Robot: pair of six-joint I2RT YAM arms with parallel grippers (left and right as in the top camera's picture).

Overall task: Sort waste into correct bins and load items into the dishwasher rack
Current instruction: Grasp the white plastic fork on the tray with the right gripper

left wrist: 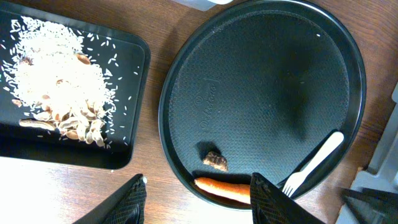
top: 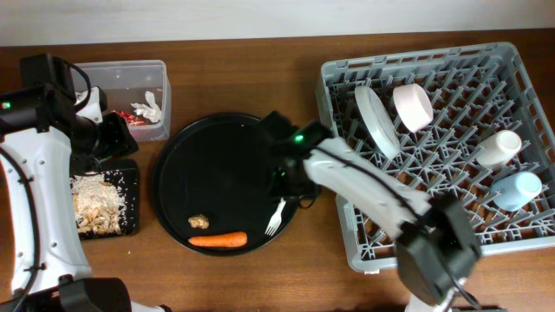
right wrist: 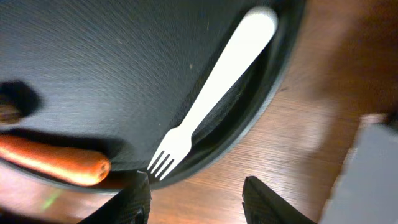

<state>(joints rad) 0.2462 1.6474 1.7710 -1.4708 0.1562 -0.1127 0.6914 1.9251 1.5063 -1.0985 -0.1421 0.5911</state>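
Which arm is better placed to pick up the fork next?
Right. The right claw, open, hangs right over the fork, which lies on the round tray near the rack. The left claw is farther off, by the shallow black tray.

- Overhead looks straight down on the whole table, from far
- Left wrist faces down, nearer, over the round black tray
- Right wrist hangs closest, above the fork; all three views share fork and carrot
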